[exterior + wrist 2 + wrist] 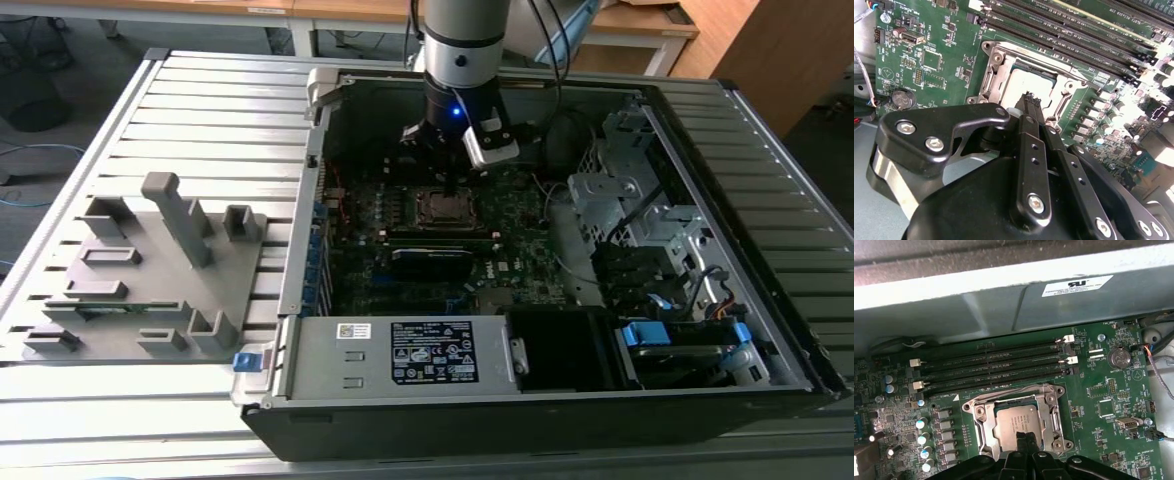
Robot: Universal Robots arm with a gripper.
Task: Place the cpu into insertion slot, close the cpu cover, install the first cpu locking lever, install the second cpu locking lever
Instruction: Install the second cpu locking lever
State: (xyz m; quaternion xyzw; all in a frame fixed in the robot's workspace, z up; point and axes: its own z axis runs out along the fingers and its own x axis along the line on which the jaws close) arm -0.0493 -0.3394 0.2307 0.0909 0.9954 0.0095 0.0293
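**CPU sitting in its socket, gripper hanging just above one edge**

The cpu point(1019, 424) is lying flat inside the insertion slot point(985, 427), its dull silver top facing up and framed by the silvery metal of the socket surround. In the exterior view the same socket point(446, 208) is sitting near the middle of the motherboard point(400, 255), inside the open computer case point(747, 330), with the arm reaching down from the far side.

The gripper point(1024, 436) is hovering directly over the chip, its two black fingers point(1030, 107) pressed together with no gap showing between them and nothing caught in them. In both wrist views the tips are pointing at the chip's edge region rather than its centre, so the chip is lying straight below and slightly ahead of the tips. Whether the tips are touching the metal top I cannot tell.

The chip being square, no long axis is deciding the approach; what is mattering is the socket frame. The memory slots point(994, 365) are running parallel to one side of it, beyond the chip as seen from the fingers. The cpu cover I cannot pick out with confidence as either raised or lowered.
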